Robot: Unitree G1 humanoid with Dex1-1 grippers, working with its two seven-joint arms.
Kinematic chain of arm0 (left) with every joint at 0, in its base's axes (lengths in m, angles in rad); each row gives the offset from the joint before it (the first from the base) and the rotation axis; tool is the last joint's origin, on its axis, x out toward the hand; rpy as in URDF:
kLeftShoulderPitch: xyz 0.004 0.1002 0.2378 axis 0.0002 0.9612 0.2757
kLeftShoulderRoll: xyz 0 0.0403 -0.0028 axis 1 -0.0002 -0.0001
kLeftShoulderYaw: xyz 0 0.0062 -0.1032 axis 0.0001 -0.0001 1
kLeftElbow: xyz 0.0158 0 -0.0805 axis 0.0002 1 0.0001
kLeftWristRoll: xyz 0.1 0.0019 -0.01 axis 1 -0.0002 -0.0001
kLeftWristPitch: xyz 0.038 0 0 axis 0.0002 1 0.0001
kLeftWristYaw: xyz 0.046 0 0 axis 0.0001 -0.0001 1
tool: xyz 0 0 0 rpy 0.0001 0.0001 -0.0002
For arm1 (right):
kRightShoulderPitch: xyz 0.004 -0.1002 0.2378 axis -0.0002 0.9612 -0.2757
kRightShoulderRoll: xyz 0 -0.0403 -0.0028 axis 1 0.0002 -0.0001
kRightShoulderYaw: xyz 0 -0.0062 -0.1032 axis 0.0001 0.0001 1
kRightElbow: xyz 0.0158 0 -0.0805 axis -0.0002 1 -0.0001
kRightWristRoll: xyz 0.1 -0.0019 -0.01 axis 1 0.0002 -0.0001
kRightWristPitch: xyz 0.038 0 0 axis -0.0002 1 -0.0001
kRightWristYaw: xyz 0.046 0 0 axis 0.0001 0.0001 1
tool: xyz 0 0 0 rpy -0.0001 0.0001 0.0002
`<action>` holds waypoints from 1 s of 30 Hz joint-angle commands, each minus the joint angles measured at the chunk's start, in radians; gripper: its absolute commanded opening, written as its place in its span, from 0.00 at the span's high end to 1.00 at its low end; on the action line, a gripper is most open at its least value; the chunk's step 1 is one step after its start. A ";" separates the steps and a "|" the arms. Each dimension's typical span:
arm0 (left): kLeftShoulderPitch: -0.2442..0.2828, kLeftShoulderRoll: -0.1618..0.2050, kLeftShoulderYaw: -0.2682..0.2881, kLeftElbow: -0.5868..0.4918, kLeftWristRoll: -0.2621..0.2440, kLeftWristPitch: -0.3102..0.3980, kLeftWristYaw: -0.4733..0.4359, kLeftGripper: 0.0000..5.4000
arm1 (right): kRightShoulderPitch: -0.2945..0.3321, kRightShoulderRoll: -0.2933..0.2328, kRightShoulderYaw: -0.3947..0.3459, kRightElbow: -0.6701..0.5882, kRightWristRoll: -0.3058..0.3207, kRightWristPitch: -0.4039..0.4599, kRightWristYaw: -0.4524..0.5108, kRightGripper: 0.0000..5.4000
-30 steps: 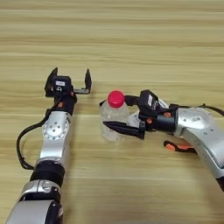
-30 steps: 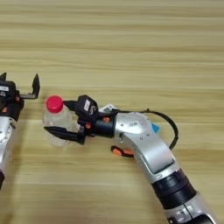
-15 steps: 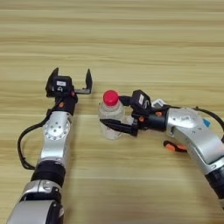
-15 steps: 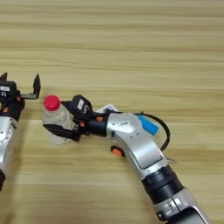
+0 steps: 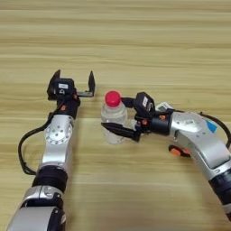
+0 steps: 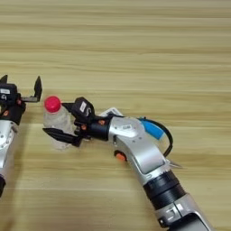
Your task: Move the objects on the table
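While the right gripper (image 5: 116, 116) opens its jaws around the upright bottle (image 5: 113, 118) on the tabletop (image 5: 135, 45), the left gripper (image 5: 72, 82) waits just beside it, jaws spread apart.

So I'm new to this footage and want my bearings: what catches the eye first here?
The clear plastic bottle with a red cap, standing upright at the table's middle, with the right gripper opening around it from the right. Just to its left, the left gripper hovers open, fingers apart, touching nothing.
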 commanded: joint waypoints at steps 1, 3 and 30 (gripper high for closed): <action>-0.003 -0.003 -0.005 -0.008 0.006 -0.004 0.003 0.00 | -0.014 0.001 -0.007 0.018 -0.009 -0.008 -0.003 0.18; -0.003 -0.003 -0.005 -0.008 0.006 -0.004 0.003 0.00 | -0.018 0.004 -0.012 0.022 -0.010 -0.013 -0.006 0.13; -0.004 -0.002 -0.007 -0.008 0.005 -0.004 0.002 0.00 | -0.012 -0.185 -0.150 -0.184 0.109 -0.041 0.177 0.00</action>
